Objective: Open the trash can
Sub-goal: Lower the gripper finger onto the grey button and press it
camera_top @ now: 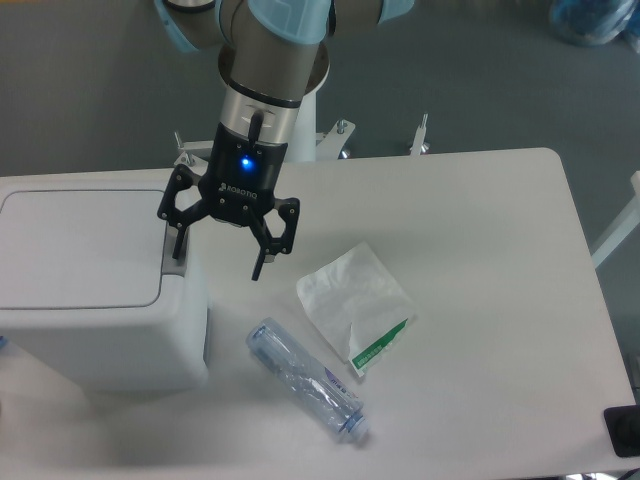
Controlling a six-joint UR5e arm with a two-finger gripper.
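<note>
With your gripper (218,254) spread over the large boxy white plastic trash can's (100,290) right edge, press its grey push tab (173,262) next.

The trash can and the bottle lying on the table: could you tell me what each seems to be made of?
The trash can looks like white moulded plastic with a smooth, slightly satin finish: rounded corners and a soft sheen. The bottle seems thin clear plastic, since the table shows through its ribbed, glinting wall.
</note>
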